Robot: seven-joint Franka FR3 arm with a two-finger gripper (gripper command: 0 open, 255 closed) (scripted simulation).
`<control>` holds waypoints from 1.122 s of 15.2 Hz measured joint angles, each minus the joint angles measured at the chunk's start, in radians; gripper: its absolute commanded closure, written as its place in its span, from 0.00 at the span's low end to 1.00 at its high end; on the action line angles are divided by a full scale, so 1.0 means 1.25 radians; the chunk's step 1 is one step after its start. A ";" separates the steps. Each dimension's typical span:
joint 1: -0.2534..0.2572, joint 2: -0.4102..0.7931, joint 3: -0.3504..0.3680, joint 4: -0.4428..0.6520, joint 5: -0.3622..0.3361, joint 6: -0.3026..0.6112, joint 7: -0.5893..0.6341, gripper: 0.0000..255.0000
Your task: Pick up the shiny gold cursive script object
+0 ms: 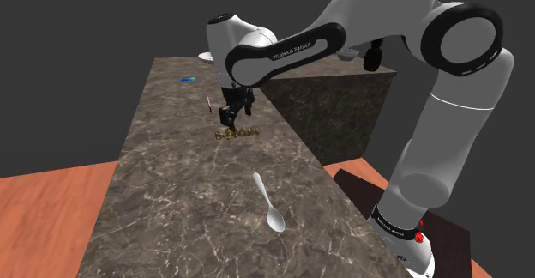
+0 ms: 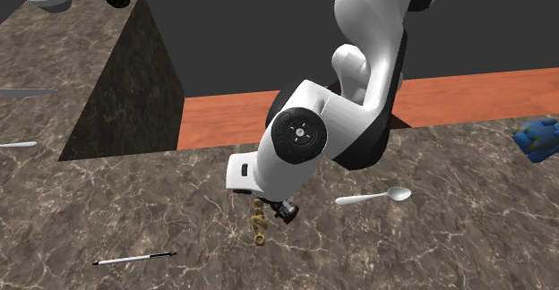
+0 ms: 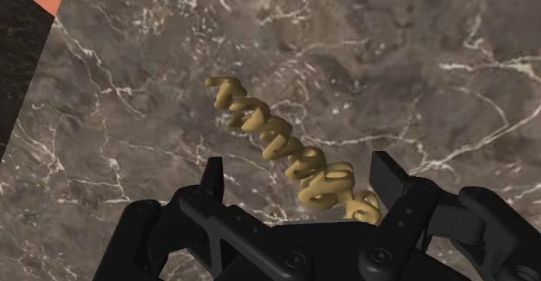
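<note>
Pincer (image 3: 301, 177) first: its two black fingers (image 3: 212, 179) stand wide apart, gripping nothing. It hangs low over the dark veined counter (image 1: 171, 208), pointing nearly straight down. The gold cursive script (image 3: 290, 149) lies flat on the stone directly beneath it. Seen from the hand's own camera, one end of the lettering sits in the gap between the fingers. It is closer to one finger than the other and, as far as I can tell, touches neither. The rest of the word runs off away from the pincer, slantwise to the line between the fingers.

The placing makes sense to me. The piece is long and thin, so the fingers straddle its narrow body, where a short squeeze would catch it. I'd judge the approach nearly done and the closing not yet begun.

The worry is that the grip falls at an end, not the middle, so the word may tip or swing once raised. Because it sits off-centre and askew in the gap, one finger may also push it round before the other arrives.

A white spoon (image 1: 268, 206) lies well apart from the pincer, on the stand's side. A thin stick (image 2: 134, 260) lies near on the far side, and neither is in the way.
</note>
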 measured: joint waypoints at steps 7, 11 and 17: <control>0.016 0.101 0.005 0.058 -0.056 0.031 0.049 0.00; 0.017 0.116 0.003 0.039 -0.065 0.061 0.062 1.00; 0.018 0.117 0.004 0.038 -0.066 0.065 0.065 1.00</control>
